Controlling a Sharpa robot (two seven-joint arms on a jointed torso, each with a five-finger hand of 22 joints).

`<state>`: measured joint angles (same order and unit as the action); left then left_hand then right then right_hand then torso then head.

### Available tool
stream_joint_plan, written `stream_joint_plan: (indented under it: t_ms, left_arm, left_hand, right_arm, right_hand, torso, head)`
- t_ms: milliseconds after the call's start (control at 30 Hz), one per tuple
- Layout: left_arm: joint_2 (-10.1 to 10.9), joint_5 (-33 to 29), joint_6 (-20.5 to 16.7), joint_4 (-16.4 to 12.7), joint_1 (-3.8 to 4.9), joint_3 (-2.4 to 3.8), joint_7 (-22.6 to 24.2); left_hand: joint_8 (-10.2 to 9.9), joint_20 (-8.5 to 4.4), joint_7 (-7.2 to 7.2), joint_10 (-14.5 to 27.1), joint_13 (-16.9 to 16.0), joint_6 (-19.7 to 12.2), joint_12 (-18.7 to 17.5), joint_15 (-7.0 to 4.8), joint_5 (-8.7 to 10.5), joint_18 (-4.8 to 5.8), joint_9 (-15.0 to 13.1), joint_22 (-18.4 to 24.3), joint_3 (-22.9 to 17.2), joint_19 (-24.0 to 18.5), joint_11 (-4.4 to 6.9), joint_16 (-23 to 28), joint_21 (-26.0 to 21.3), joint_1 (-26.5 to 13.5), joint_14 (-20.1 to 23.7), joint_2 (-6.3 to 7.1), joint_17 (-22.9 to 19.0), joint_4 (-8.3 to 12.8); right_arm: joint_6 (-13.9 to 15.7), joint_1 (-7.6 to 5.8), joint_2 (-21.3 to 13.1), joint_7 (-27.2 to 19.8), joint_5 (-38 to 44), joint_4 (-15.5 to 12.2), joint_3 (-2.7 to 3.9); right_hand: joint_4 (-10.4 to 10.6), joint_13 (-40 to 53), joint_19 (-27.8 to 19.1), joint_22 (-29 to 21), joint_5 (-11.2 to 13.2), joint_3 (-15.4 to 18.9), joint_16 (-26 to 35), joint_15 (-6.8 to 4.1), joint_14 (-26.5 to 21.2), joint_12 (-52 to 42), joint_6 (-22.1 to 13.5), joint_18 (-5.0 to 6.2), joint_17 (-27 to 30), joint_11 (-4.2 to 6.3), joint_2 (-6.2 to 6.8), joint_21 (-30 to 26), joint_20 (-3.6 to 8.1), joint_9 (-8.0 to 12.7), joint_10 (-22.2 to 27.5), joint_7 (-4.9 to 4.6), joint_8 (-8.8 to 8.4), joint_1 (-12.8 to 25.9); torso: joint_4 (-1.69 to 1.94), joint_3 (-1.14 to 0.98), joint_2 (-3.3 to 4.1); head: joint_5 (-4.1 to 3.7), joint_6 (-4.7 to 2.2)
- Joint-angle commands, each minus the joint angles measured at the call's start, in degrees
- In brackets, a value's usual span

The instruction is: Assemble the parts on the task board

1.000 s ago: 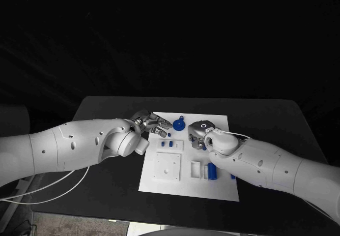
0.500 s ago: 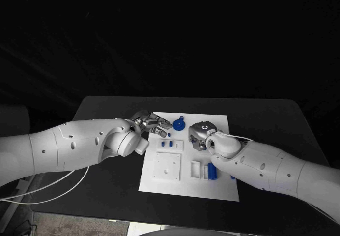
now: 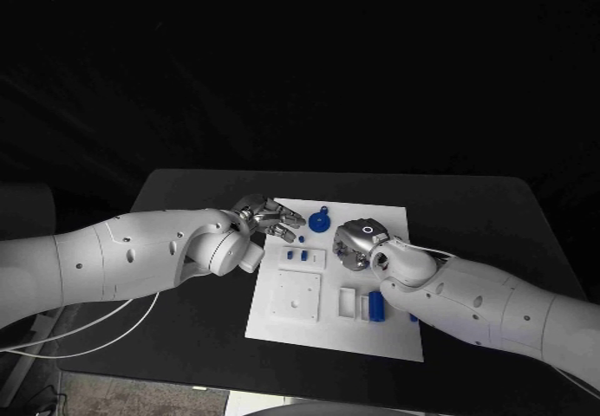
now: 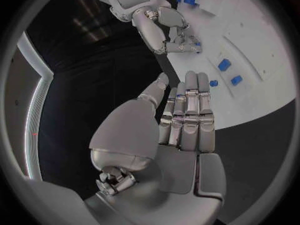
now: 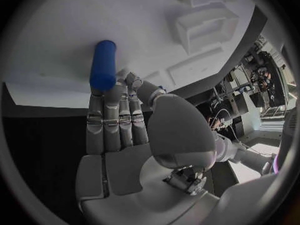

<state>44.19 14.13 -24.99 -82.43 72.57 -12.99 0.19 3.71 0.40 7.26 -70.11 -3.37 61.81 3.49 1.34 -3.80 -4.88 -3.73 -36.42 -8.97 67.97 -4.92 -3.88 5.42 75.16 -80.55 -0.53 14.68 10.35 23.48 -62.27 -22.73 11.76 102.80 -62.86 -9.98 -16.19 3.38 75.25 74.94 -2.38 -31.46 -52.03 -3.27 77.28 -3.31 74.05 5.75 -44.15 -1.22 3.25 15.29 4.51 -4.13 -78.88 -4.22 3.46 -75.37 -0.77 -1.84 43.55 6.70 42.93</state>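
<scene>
The white task board [image 3: 277, 322] lies mid-table. On its far part sits a round blue part with a short stem [image 3: 319, 222]. Two small blue pieces [image 3: 296, 255] stand in a white block, and a blue bar [image 3: 375, 303] stands in a holder. My left hand [image 3: 265, 216] hovers over the board's far left corner, fingers straight and together [image 4: 187, 110], holding nothing. My right hand [image 3: 354, 241] is over the board's middle. Its fingertips [image 5: 106, 92] touch the end of a blue cylinder [image 5: 103, 62] lying on the board. The thumb stays beside it, not around it.
A white square plate [image 3: 297, 295] and a white slotted holder [image 3: 347, 299] sit on the near half of the board. Black table [image 3: 475, 217] surrounds the board on all sides. My right forearm [image 3: 487, 299] covers the board's near right edge.
My right hand has turned a little over the board, but has barely shifted. The left hand has barely moved.
</scene>
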Motion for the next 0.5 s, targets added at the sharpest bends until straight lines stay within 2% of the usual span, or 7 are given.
stream_joint_plan:
  t_ms: [33,200,367,500]
  left_arm:
    - [0.04,0.2,0.86,-0.21,0.06,0.03,0.26]
    - [0.15,0.22,0.9,-0.22,0.07,0.04,0.27]
    - [0.28,0.23,0.97,-0.18,0.07,0.05,0.3]
    - [0.37,0.23,1.01,-0.05,0.07,0.06,0.35]
  left_hand:
    - [-0.06,0.16,0.08,0.38,0.05,-0.35,-0.19,0.28,-0.25,0.72,0.07,-0.05,-0.14,-0.4,0.0,0.22,0.39,0.28,-0.03,-0.06,0.06,0.11]
    - [-0.06,0.16,0.08,0.38,0.05,-0.35,-0.19,0.28,-0.25,0.72,0.07,-0.05,-0.14,-0.4,0.0,0.22,0.39,0.28,-0.03,-0.06,0.06,0.11]
    - [-0.03,0.16,0.08,0.41,0.05,-0.4,-0.18,0.29,-0.29,0.7,0.06,-0.05,-0.23,-0.43,-0.01,0.22,0.44,0.35,-0.01,-0.02,0.05,0.17]
    - [-0.03,0.16,0.08,0.41,0.05,-0.4,-0.18,0.29,-0.29,0.7,0.06,-0.05,-0.23,-0.43,-0.01,0.22,0.44,0.35,-0.01,-0.02,0.05,0.17]
  right_arm:
    - [2.29,-0.13,-0.85,-2.28,-3.62,-1.66,0.64]
    - [1.36,-0.55,-2.23,-3.09,-7.53,-3.9,2.09]
    - [-1.33,-1.07,-3.92,-3.71,-13.76,-6.34,3.79]
    - [-3.52,-1.46,-5.25,-3.87,-17.55,-8.36,4.7]
  right_hand:
    - [0.2,0.07,0.3,0.99,-0.36,-0.2,0.3,-0.09,0.37,-0.18,0.26,1.13,-0.06,-0.03,-0.13,0.25,0.14,-0.09,-0.28,-0.08,0.22,0.29]
    - [0.19,0.06,0.36,0.96,-0.36,-0.19,0.63,-0.1,0.49,-0.16,0.19,1.08,-0.31,-0.04,-0.19,0.07,0.15,-0.14,-0.22,-0.1,0.22,0.39]
    - [0.16,0.07,0.25,0.95,-0.36,-0.2,0.86,-0.06,0.32,-0.18,-0.02,1.05,-0.48,-0.1,-0.39,-0.12,0.12,-0.15,-0.02,-0.18,0.23,0.53]
    - [0.14,0.07,0.26,0.96,-0.36,-0.25,0.9,-0.05,0.29,-0.18,-0.1,1.04,-0.57,-0.11,-0.48,-0.18,0.11,-0.16,0.02,-0.19,0.22,0.64]
  torso:
    - [-0.12,-0.02,-0.04]
    - [-0.19,-0.03,-0.06]
    - [-0.11,-0.08,-0.05]
    - [-0.13,-0.07,-0.1]
  head:
    - [0.24,0.03]
    - [0.32,0.01]
    - [0.43,-0.06]
    - [0.52,-0.07]
